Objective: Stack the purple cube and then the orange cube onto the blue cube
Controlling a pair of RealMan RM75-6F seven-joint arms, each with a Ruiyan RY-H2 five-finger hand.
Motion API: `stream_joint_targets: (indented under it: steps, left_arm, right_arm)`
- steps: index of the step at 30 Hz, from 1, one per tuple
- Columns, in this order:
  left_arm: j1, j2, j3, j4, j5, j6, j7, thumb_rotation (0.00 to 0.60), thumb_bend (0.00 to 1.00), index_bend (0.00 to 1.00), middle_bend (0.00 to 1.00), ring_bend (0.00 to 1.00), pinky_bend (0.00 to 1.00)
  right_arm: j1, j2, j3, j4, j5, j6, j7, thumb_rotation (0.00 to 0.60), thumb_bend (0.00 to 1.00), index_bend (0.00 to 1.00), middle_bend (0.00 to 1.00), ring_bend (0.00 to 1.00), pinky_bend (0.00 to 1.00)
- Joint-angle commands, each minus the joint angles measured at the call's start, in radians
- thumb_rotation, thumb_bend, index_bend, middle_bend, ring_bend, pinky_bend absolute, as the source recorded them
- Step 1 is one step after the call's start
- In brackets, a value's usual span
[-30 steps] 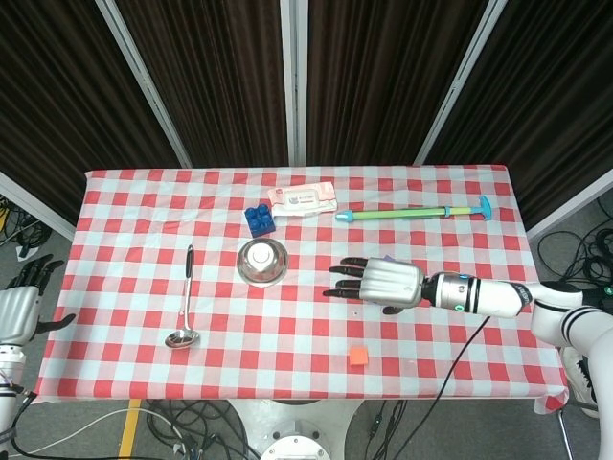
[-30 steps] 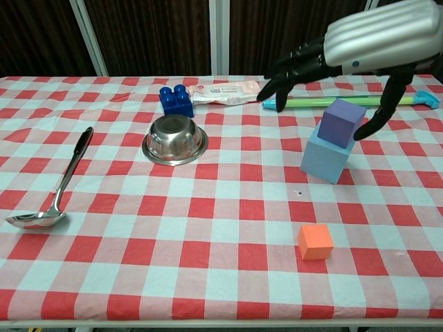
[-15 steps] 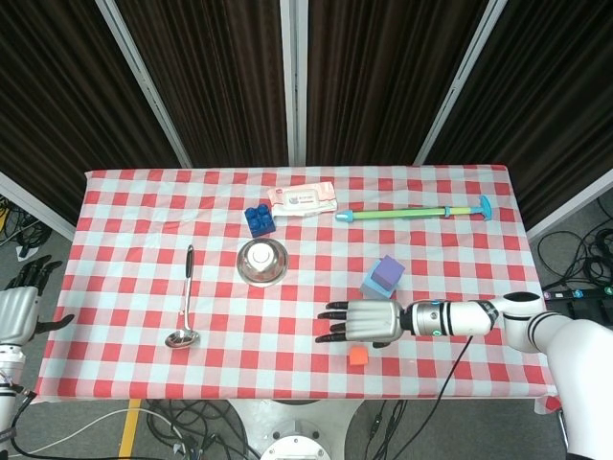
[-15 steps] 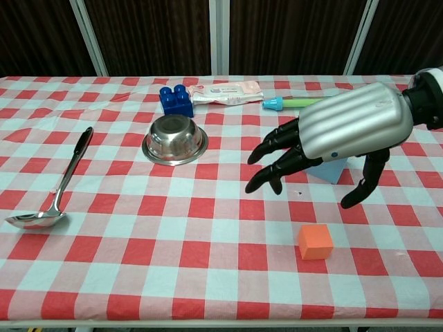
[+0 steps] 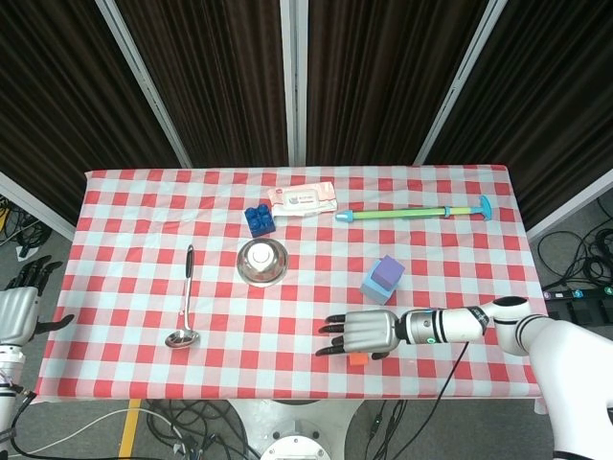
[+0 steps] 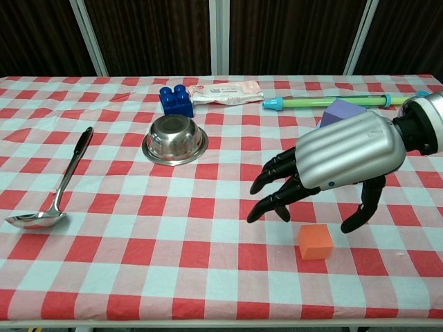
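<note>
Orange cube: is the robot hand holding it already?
No, the small orange cube sits on the checked tablecloth while the right robot hand hovers above it with fingers spread.

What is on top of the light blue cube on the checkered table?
The purple cube sits on the light blue cube, clear in the head view. In the chest view, the right hand covers the blue cube and most of the purple one.
</note>
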Motion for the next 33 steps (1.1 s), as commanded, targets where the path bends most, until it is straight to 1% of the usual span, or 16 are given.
stream_joint_targets:
  steps: [1, 10, 16, 21, 26, 33]
  left_arm:
    - [0.000, 0.000, 0.000, 0.000, 0.000, -0.001, -0.001, 0.600, 0.09, 0.23, 0.21, 0.12, 0.26]
    - [0.001, -0.003, -0.002, 0.008, -0.004, -0.005, -0.003, 0.600, 0.09, 0.23, 0.21, 0.12, 0.26]
    - [0.002, -0.003, -0.004, 0.013, -0.008, -0.006, -0.010, 0.600, 0.09, 0.23, 0.21, 0.12, 0.26]
    - [0.002, -0.005, -0.006, 0.018, -0.010, -0.008, -0.014, 0.600, 0.09, 0.23, 0.21, 0.12, 0.26]
    - [0.001, -0.008, -0.005, 0.023, -0.011, -0.012, -0.014, 0.600, 0.09, 0.23, 0.21, 0.12, 0.26]
    - [0.002, -0.011, -0.007, 0.030, -0.014, -0.014, -0.017, 0.600, 0.09, 0.23, 0.21, 0.12, 0.26]
  right_arm:
    - [-0.003, -0.002, -0.007, 0.001, 0.004, -0.005, 0.003, 0.600, 0.12, 0.00, 0.34, 0.06, 0.11]
    - [-0.003, -0.036, -0.008, 0.029, 0.013, 0.000, 0.018, 0.600, 0.13, 0.00, 0.34, 0.06, 0.11]
    - [0.005, -0.058, -0.023, 0.048, 0.005, -0.012, 0.026, 0.600, 0.13, 0.00, 0.33, 0.06, 0.11]
    - [0.019, -0.053, -0.040, 0.059, -0.003, -0.024, 0.027, 0.600, 0.13, 0.00, 0.32, 0.06, 0.11]
    - [0.022, -0.048, -0.041, 0.056, 0.007, -0.030, 0.018, 0.600, 0.13, 0.00, 0.31, 0.06, 0.11]
    - [0.025, -0.069, -0.045, 0.068, 0.011, -0.037, 0.016, 0.600, 0.14, 0.00, 0.30, 0.06, 0.11]
